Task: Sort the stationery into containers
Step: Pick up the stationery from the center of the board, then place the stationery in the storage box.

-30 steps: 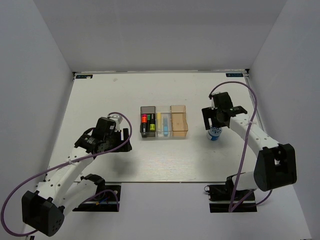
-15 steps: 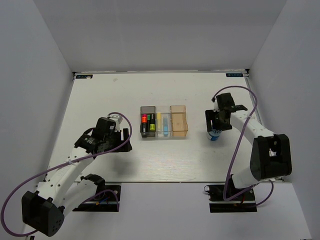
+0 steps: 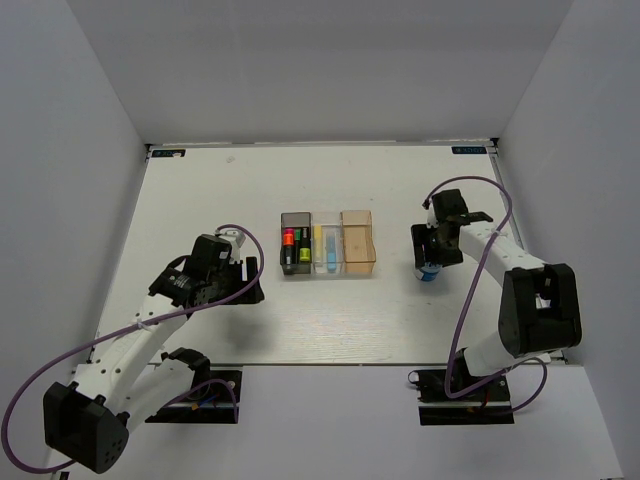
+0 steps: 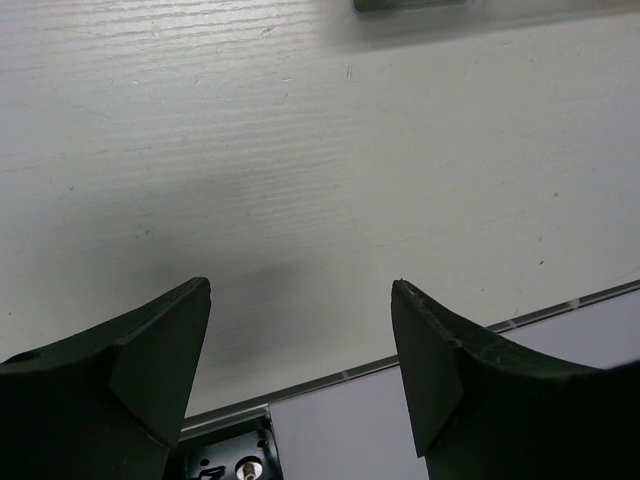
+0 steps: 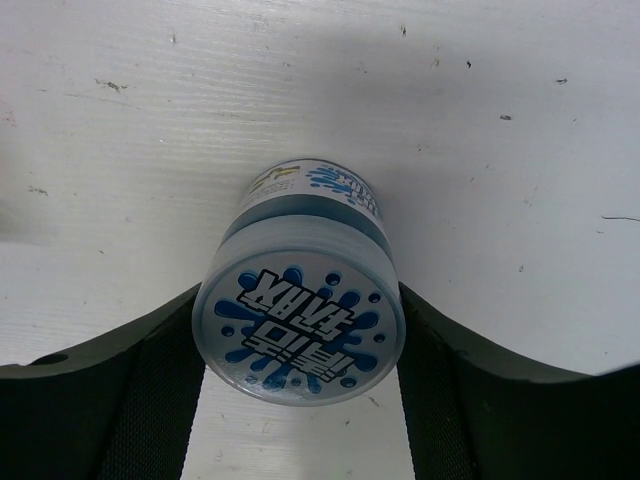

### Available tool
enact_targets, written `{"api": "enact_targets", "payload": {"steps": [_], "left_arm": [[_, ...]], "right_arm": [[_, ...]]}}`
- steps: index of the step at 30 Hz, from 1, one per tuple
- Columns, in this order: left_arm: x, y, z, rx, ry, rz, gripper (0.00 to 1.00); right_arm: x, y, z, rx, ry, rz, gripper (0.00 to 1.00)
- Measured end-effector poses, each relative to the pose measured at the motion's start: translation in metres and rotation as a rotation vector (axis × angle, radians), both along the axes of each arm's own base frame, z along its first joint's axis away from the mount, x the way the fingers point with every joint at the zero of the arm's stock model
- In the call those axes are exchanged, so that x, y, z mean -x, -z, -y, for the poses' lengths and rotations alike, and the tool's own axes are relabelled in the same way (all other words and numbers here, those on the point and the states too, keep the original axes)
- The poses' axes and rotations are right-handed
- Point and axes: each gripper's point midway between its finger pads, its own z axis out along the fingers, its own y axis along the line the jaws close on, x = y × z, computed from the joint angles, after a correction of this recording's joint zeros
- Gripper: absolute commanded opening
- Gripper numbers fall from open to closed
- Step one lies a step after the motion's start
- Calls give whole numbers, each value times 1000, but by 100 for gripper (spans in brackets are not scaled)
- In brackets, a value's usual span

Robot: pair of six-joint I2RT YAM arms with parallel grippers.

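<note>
Right wrist view: right gripper (image 5: 298, 295) has both fingers (image 5: 150, 390) snug against the sides of the small round blue-white tub (image 5: 298, 325), with no gap visible on either side. Tub stands upright on the white table (image 5: 500, 120), blue-splash printed top facing the camera. Top external view: tub sits well to the right of the three joined open-top bins, outside all of them. Row reads smoky dark grey plastic bin (image 3: 295, 214) on the left, clear plastic bin (image 3: 326, 218) in the middle, translucent orange plastic bin (image 3: 358, 245) on the right. Grey bin holds stubby highlighters (image 3: 290, 240) lying side by side; clear bin holds a light blue pen-like tube (image 3: 330, 255) beside a slim yellow item (image 3: 319, 238). Left wrist view: left gripper (image 4: 300, 290) spread wide, gripping nothing, over bare table near its front edge.
</note>
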Motion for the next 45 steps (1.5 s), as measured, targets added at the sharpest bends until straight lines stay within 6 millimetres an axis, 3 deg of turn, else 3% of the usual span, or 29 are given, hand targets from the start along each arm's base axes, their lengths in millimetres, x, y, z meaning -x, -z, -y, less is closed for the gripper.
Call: {"api": "enact_targets", "payload": {"steps": [2, 6, 9, 13, 18, 22, 26, 32, 38, 45], "left_arm": [[0, -1, 0, 1, 0, 2, 83], [0, -1, 0, 2, 0, 5, 82], [0, -1, 0, 2, 1, 6, 82], [0, -1, 0, 2, 4, 5, 82], [0, 1, 0, 3, 4, 4, 80], [0, 2, -1, 3, 2, 1, 80], [0, 2, -1, 2, 1, 1, 80], [0, 2, -1, 2, 0, 1, 80], [0, 2, -2, 2, -5, 0, 80], [-1, 3, -3, 2, -7, 0, 80]], "right_arm": [[0, 0, 0, 0, -3, 0, 0], [2, -3, -1, -6, -29, 14, 0], [3, -20, -10, -54, -96, 62, 0], [0, -66, -31, -159, -226, 188, 0], [-20, -135, -70, -325, -376, 332, 0], [-38, -164, -107, -491, -459, 329, 0], [-55, -154, -142, -597, -496, 248, 0], [-73, -127, -174, -583, -529, 144, 0], [-72, -117, -185, -491, -594, 118, 0], [-70, -101, -181, -345, -667, 87, 0]]}}
